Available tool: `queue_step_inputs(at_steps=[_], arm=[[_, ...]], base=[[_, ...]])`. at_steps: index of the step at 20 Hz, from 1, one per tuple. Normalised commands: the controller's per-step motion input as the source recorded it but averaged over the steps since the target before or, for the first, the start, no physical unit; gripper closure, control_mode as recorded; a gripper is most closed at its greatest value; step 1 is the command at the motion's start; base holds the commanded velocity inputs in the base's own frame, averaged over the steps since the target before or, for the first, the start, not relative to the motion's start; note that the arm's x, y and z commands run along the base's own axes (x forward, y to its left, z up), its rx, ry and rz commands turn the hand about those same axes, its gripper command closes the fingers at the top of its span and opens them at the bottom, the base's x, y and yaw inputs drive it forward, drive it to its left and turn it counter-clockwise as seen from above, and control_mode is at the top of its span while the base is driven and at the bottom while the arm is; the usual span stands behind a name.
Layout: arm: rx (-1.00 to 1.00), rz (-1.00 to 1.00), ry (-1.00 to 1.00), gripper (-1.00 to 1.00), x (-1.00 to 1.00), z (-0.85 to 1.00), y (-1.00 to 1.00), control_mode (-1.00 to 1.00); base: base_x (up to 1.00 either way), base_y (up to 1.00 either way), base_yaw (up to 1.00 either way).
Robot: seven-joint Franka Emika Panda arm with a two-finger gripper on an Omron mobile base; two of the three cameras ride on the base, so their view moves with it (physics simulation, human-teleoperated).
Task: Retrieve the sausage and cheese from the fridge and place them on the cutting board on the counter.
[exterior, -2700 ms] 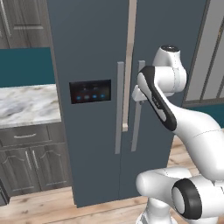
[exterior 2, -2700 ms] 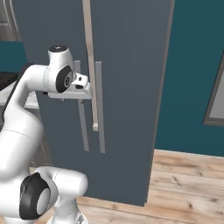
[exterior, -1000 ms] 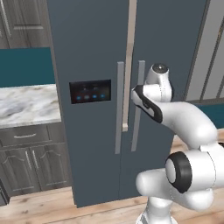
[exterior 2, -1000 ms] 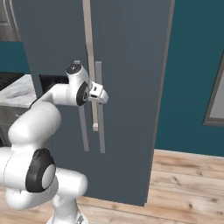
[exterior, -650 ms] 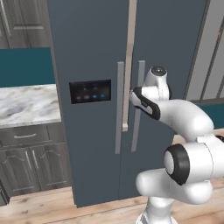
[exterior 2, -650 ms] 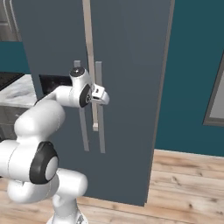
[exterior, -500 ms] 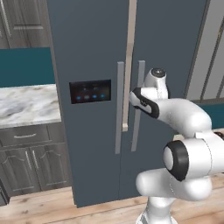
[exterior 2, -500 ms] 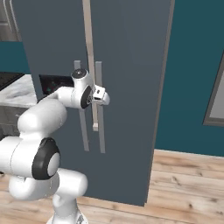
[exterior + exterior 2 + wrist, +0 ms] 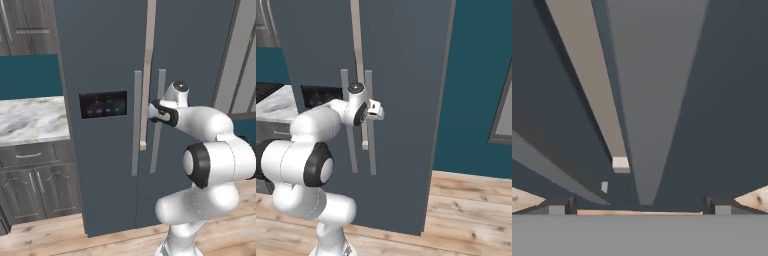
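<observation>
- Our gripper (image 9: 377,110) is spread wide, nothing held; in the hand view the two fingertips (image 9: 557,207) sit far apart with the right door handle (image 9: 654,100) running up between them.
- We read that as lined up to straddle the handle before closing. Contact with it cannot be told from these views.
- Gripper sits at the handle (image 9: 369,122) a little above mid-height, just right of the door seam, which looks like a sensible pull point for swinging the right door.
- Left door handle (image 9: 135,122) is just left of the seam, untouched. The black panel (image 9: 103,104) with blue lights is further left on that door.
- The fridge (image 9: 110,50) has both doors shut, so sausage and cheese are presumably inside, hidden from us.
- Left of the fridge we see the marble counter (image 9: 27,120) over dark cabinets (image 9: 30,192). We can't make out the cutting board on the part that shows.
- Our judgement: task is at the very start. Next is closing on the handle and pulling. Risk is slipping off the slim bar if the grip lands off-centre.
</observation>
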Motion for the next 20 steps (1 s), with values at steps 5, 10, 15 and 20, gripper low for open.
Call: queue_step_inputs(at_steps=[5, 10, 15, 20], arm=[[0.01, 0.03, 0.0, -1.0, 0.35, -0.15, 0.0, -1.0], [0.0, 0.0, 0.0, -1.0, 0.33, -0.2, 0.0, -1.0], [0.01, 0.0, -0.03, -1.0, 0.33, -0.21, 0.0, -1.0], [0.04, 0.0, -0.06, -1.0, 0.41, -0.18, 0.0, -1.0]], base=[[0.0, 0.0, 0.0], [0.0, 0.0, 0.0], [0.0, 0.0, 0.0], [0.0, 0.0, 0.0]])
